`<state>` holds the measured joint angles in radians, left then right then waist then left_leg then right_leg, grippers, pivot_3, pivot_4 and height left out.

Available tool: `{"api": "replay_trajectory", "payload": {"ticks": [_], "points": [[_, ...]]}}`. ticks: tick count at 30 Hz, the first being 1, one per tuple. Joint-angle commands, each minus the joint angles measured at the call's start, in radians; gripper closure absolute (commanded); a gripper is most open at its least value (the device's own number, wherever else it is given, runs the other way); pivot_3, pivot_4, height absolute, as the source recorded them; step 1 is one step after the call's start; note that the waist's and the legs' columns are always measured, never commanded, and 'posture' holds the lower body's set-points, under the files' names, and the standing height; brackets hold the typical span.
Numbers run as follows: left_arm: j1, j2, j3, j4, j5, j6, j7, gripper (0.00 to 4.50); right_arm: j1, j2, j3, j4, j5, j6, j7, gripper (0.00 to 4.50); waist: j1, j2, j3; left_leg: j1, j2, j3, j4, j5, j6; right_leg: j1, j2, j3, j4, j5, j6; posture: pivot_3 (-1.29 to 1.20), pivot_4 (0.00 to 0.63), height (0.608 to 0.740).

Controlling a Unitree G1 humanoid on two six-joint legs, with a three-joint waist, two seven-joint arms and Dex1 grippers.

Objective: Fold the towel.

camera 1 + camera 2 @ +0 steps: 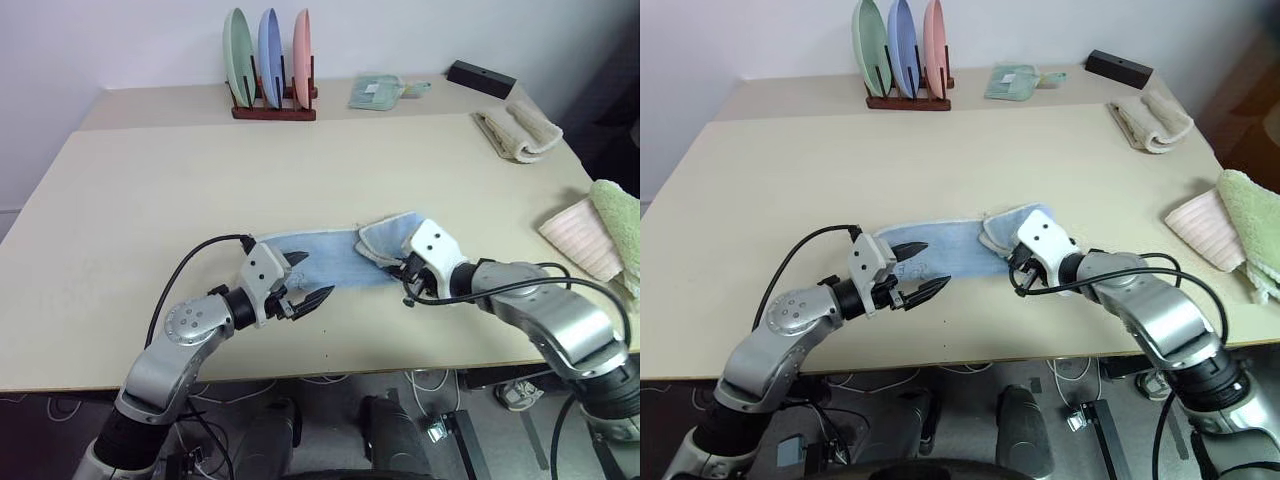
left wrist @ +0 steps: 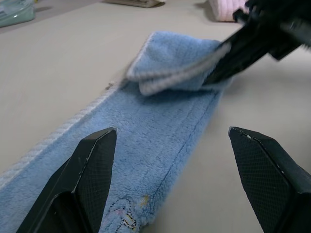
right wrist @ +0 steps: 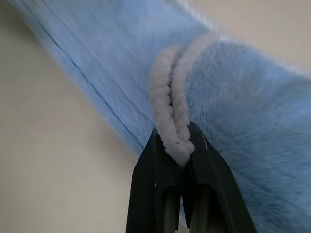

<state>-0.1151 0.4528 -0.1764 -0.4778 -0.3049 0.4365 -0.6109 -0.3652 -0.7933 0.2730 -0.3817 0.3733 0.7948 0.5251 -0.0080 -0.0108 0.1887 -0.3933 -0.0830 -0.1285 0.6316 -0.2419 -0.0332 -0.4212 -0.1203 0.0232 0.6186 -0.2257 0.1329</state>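
Low in the frame, left gripper (image 1: 312, 280) hovering at the near-left end of the towel (image 1: 325, 258), jaws open across the near edge of the blue strip, probably ready to pin or take that end. Right of centre, right gripper (image 3: 177, 145) with jaws pressed together on the doubled pale hem, that end already folded back over the strip, seemingly about to let go of it. Towel lying mid-worktop (image 1: 150, 180), slightly slanted, close to the near edge. Plenty of bare surface left of and behind it. Further off: pink cloth (image 1: 582, 235) at right edge, beige rolled towel (image 1: 518, 130) upper right, plate rack (image 1: 270, 60) at the back.
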Motion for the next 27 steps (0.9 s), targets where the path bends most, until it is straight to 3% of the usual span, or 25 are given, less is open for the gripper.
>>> {"api": "replay_trajectory", "payload": {"ticks": [1,2,5,10,15,18,23,27], "points": [[0.006,0.006,0.008,-0.045,0.005,0.003,0.009,0.71,-0.017,0.027,-0.011,0.013,-0.045,-0.039,0.018,4.44,0.0,0.0,0.0,0.0,0.0,0.0,0.0,0.0,0.0,0.0,0.0,0.0,0.0,0.0,0.0,0.0,0.15,0.737],[0.007,0.007,0.009,-0.047,0.005,0.004,0.01,0.71,-0.016,0.035,-0.015,0.017,-0.048,-0.039,0.023,4.44,0.0,0.0,0.0,0.0,0.0,0.0,0.0,0.0,0.0,0.0,0.0,0.0,0.0,0.0,0.0,0.0,0.15,0.737],[0.008,0.008,0.012,-0.048,0.005,0.007,0.009,0.71,-0.012,0.055,-0.055,0.004,-0.035,-0.04,0.043,3.67,0.0,0.0,0.0,0.0,0.0,0.0,0.0,0.0,0.0,0.0,0.0,0.0,0.0,0.0,0.0,0.0,0.15,0.737],[0.017,0.011,0.018,-0.053,0.002,0.011,0.007,0.71,0.034,0.046,-0.165,-0.078,0.024,-0.1,0.121,1.25,0.0,0.0,0.0,0.0,0.0,0.0,0.0,0.0,0.0,0.0,0.0,0.0,0.0,0.0,0.0,0.0,0.15,0.737],[0.035,0.016,0.044,-0.051,-0.009,0.015,0.009,0.71,0.082,0.053,-0.374,-0.12,0.205,-0.089,0.216,1.25,0.003,0.0,0.0,0.0,0.0,0.0,0.0,0.0,0.0,0.0,0.0,0.0,0.0,0.0,0.0,0.0,0.15,0.737],[0.049,0.018,0.068,-0.045,-0.013,0.015,0.014,0.71,0.054,0.074,-0.423,-0.078,0.252,-0.07,0.204,2.18,-0.002,0.0,0.0,0.001,0.0,0.0,0.0,0.0,0.0,0.001,0.0,0.0,0.0,0.0,0.0,0.0,0.15,0.737],[0.08,0.018,0.088,-0.041,-0.013,0.012,0.023,0.71,-0.007,0.141,-0.297,0.098,0.075,-0.163,0.124,4.46,-0.003,0.0,0.0,0.002,0.002,0.001,-0.001,0.0,0.0,0.001,0.001,0.0,0.0,0.001,-0.001,0.0,0.15,0.737],[0.116,0.009,0.095,-0.064,-0.018,0.023,0.04,0.71,-0.004,0.209,-0.164,0.257,-0.081,-0.302,0.108,4.46,-0.003,0.0,0.0,0.001,0.002,0.001,-0.001,0.0,0.0,0.0,0.001,0.0,0.0,0.001,-0.001,0.0,0.15,0.737]]}}
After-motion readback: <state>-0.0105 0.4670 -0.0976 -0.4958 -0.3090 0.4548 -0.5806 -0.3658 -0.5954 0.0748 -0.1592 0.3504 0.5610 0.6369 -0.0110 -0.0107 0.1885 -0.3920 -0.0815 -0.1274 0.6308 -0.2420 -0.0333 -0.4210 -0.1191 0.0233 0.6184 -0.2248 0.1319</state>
